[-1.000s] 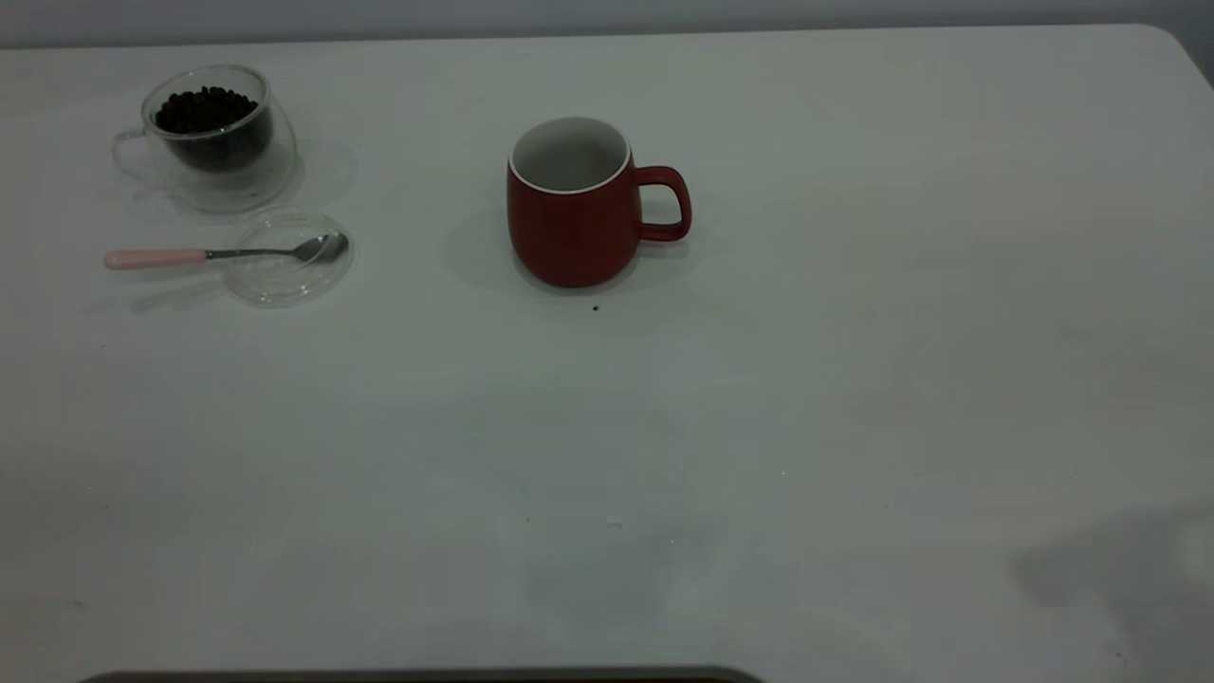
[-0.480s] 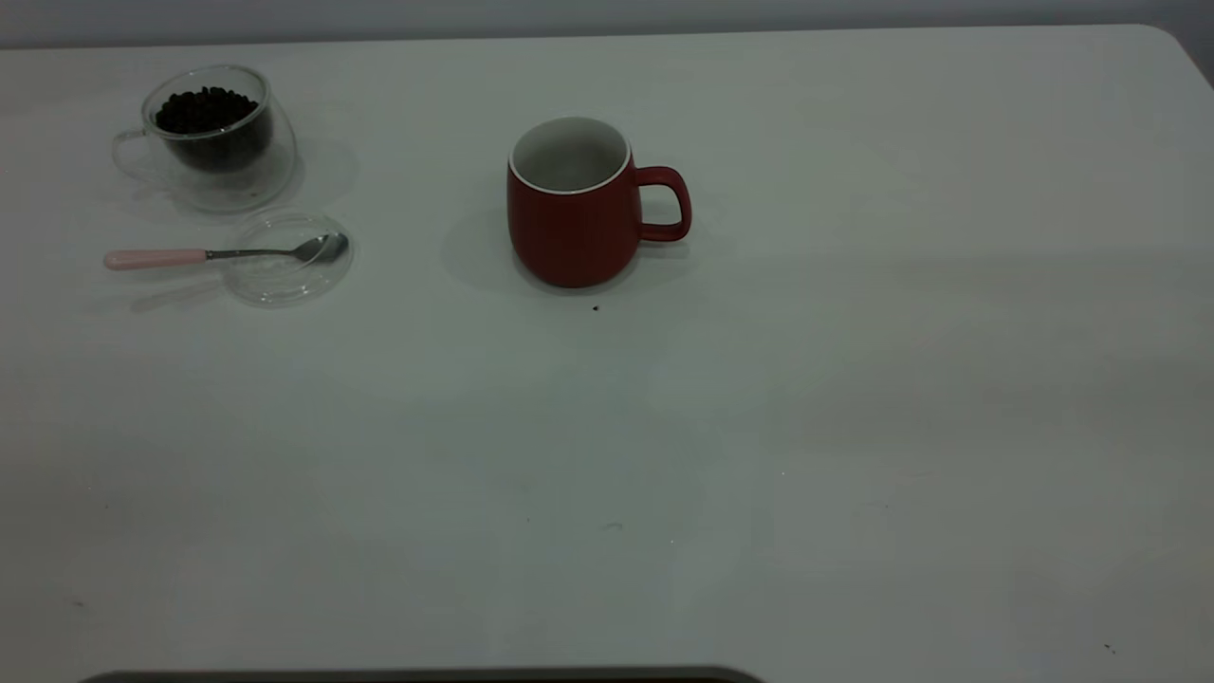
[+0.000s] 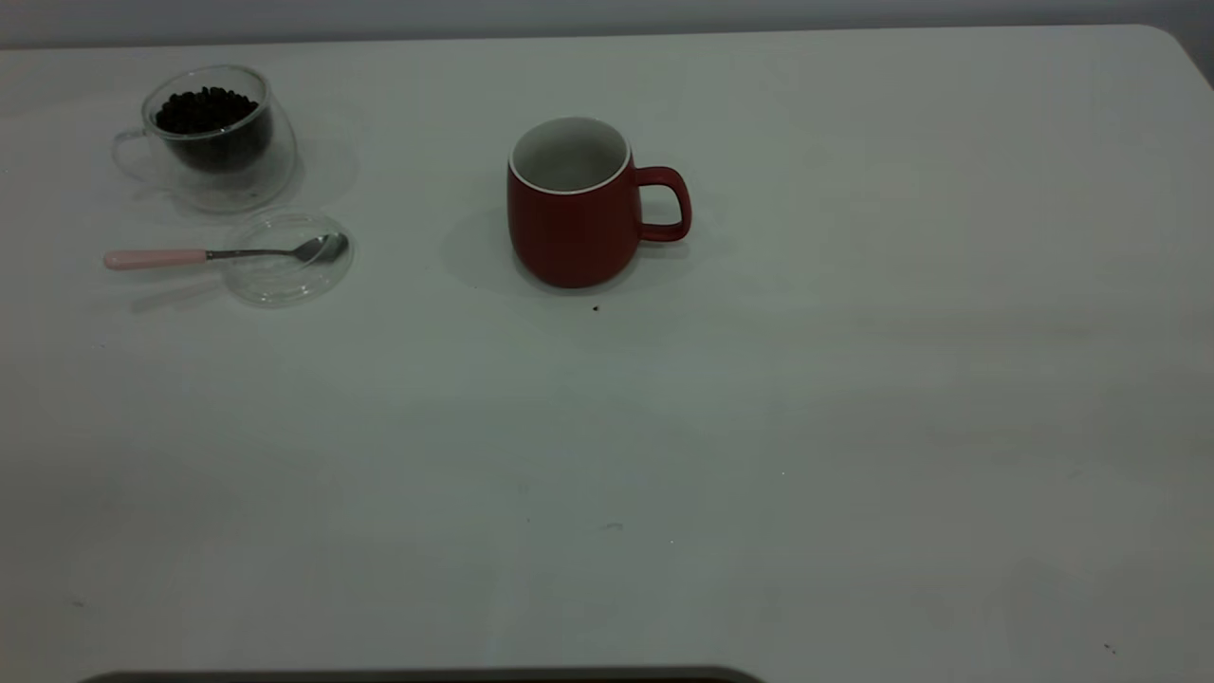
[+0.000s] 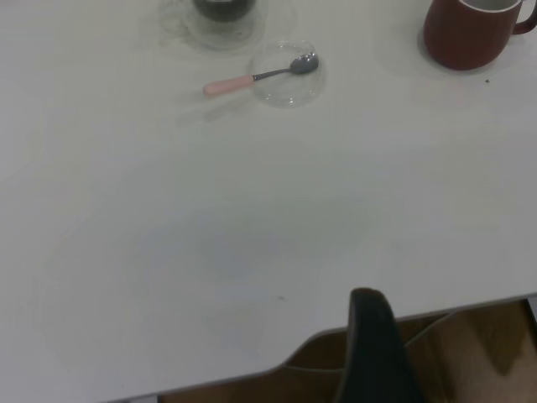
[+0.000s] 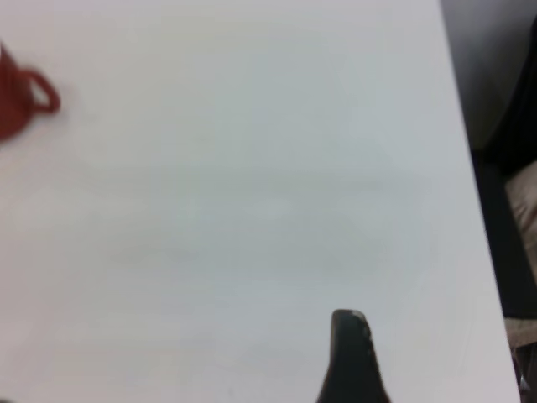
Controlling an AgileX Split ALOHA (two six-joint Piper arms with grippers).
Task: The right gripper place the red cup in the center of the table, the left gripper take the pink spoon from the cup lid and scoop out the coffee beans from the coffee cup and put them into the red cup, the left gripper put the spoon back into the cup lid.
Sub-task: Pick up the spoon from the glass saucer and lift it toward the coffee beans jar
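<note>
Spreading across every view, the white desk (image 3: 854, 398) carries all the things, with a few tiny dark specks on its surface. The red cup (image 3: 574, 204) stands upright near the middle of the desk toward the far edge, a rounded dark red mug with a white inside and white rim; its loop handle points to the exterior view's right. At the far left stands the coffee cup (image 3: 216, 138), a squat clear double-walled glass with its handle turned left and a heap of dark coffee beans (image 3: 206, 109) inside. Just in front of it, apart from the red cup, lies the cup lid (image 3: 270, 280), a flat clear disc. The pink spoon (image 3: 155, 258) lies with its long axis running left to right: the shiny bowl rests on the lid, the pale pink handle reaches out past the lid's left rim.

Only one black finger (image 4: 376, 353) of the left gripper shows, near the desk's front edge, well away from the spoon; how far its jaws stand apart cannot be told. The right gripper likewise shows a single dark finger (image 5: 352, 357) over bare desk, its jaws' state unclear.
</note>
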